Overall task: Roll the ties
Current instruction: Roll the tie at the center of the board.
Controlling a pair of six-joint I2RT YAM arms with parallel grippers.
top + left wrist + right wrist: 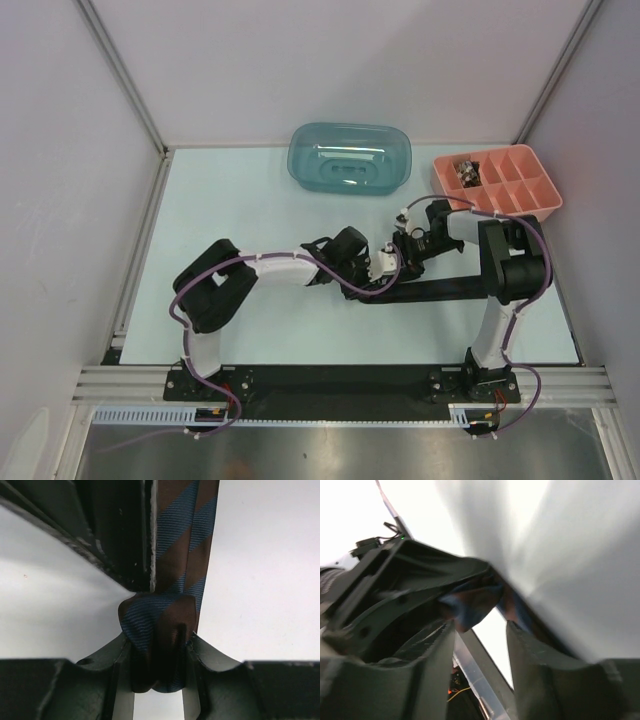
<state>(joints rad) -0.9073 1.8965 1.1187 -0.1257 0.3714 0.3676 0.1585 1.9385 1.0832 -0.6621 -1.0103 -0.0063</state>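
Note:
One tie (440,288) lies as a dark strip across the table from the middle toward the right arm. Up close it is brown with blue stripes (180,530). My left gripper (372,272) is shut on its folded, bunched end (159,640). My right gripper (392,258) faces the left one closely. In the right wrist view its fingers stand apart (480,630), with bare table showing between them. The tie's folded end (470,602) sits just beyond the fingertips, held by the left gripper's dark body (395,590). No other tie shows.
A teal plastic bin (350,158) stands at the back centre. A pink compartment tray (545,205) sits at the back right with a small dark item (465,172) in one cell. White walls close in the left, back and right sides.

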